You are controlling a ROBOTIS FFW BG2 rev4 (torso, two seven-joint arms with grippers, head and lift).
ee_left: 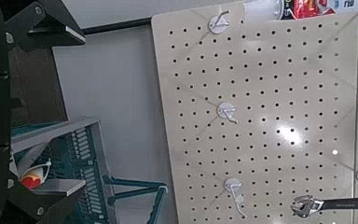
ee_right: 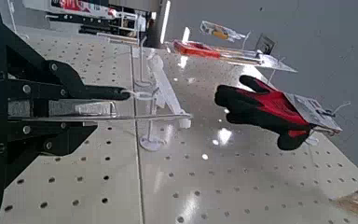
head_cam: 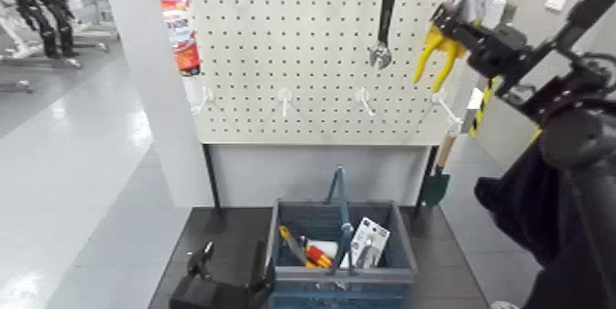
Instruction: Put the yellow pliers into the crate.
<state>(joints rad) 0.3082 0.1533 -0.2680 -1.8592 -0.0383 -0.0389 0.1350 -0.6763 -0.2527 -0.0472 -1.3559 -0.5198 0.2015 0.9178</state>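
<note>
The yellow pliers [head_cam: 436,54] hang on their printed card at the upper right of the white pegboard [head_cam: 293,74]. My right gripper [head_cam: 449,21] is raised to them, at the top of the handles. In the right wrist view its black fingers [ee_right: 84,91] are closed on the card, seen edge-on [ee_right: 154,116], next to a white hook. The blue-grey crate [head_cam: 403,256] stands on the dark tabletop below the board, hoop handle up. My left gripper [head_cam: 216,274] is open and empty, low beside the crate's left side; the crate also shows in the left wrist view [ee_left: 79,168].
A black adjustable wrench [head_cam: 385,19] hangs left of the pliers. A slim yellow-and-red tool [head_cam: 302,250] and a white carded item [head_cam: 368,239] lie in the crate. A red-and-white tube [head_cam: 179,28] and a small spade [head_cam: 438,177] hang at the board's edges. Red-and-black gloves [ee_right: 270,107] hang near my right gripper.
</note>
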